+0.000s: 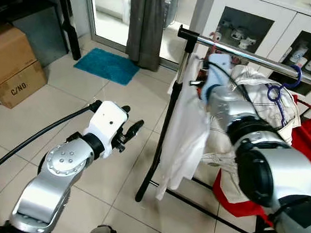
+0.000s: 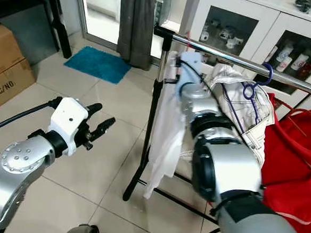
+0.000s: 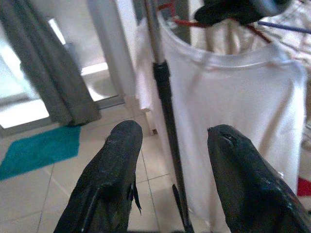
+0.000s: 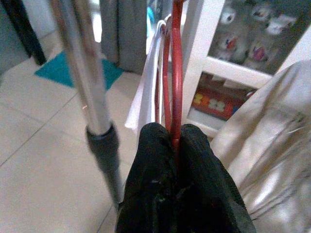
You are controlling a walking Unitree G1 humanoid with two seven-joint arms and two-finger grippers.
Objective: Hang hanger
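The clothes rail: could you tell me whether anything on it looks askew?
Yes: the cream garment hangs bunched and lopsided from its blue hanger. The white shirt hangs straight, its red hanger pinched in the right claw.

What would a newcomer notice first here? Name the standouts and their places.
The right gripper, raised beside the chrome rail, is shut on a red hanger carrying a white shirt. The left gripper hangs open over the tiled floor, facing the rack's upright. A blue hanger already hooks the rail farther right.
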